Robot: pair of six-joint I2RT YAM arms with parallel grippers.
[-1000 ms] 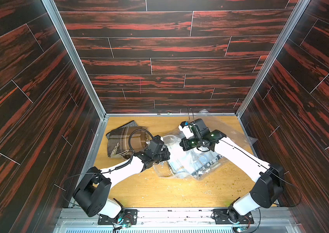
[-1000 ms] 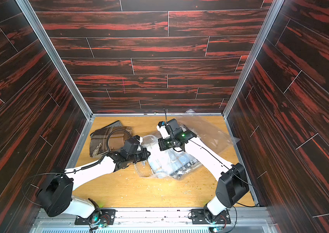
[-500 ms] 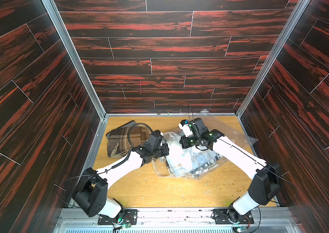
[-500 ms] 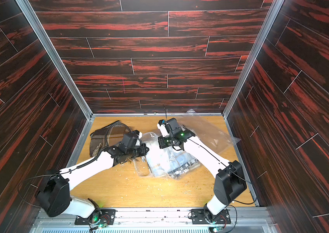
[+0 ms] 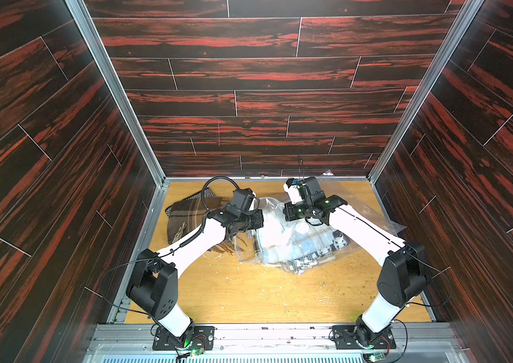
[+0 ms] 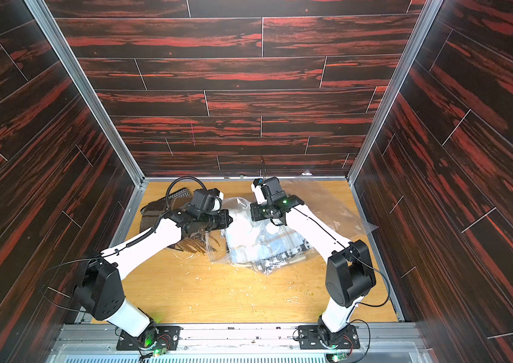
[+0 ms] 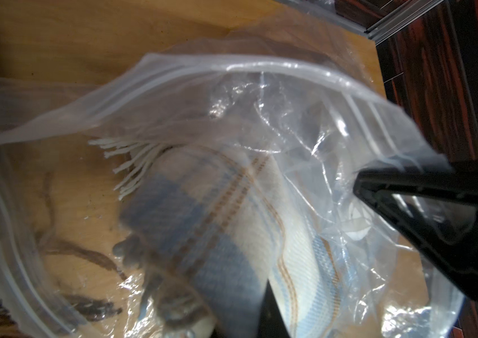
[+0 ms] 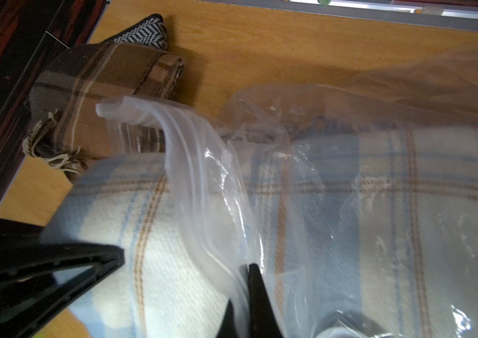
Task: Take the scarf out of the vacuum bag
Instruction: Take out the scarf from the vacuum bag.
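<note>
The tabletop (image 5: 249, 298) is pale orange wood, scattered with small crumbs and flecks. It is shut in on three sides by walls (image 5: 264, 103) of dark, red-streaked wood-grain panels joined by aluminium corner posts (image 5: 117, 94), and a metal rail (image 5: 264, 334) at the near edge carries both arm bases. At mid-table lies the vacuum bag (image 5: 280, 251) — clear, crinkled, its white valve disc (image 5: 304, 228) facing up — and inside it the folded plaid scarf (image 5: 315, 243), cream and pale blue with thin brown lines. The left gripper (image 7: 314, 240) has its jaws closed on the bag's zip-seal edge (image 7: 276, 65), which arches up off the table so that the mouth gapes; the scarf's white fringe shows through the plastic there. The right gripper (image 8: 185, 263) is closed too, pinching another stretch of the zip strip, with the scarf's end bulging just beside its fingers. At the far left of the table, apart from the bag, sits a folded brown striped scarf (image 5: 183, 217) with a black-and-white herringbone cloth (image 5: 200, 196) showing at its far edge. The empty part of the bag (image 5: 365, 204) lies behind the right arm, toward the far right corner.
</note>
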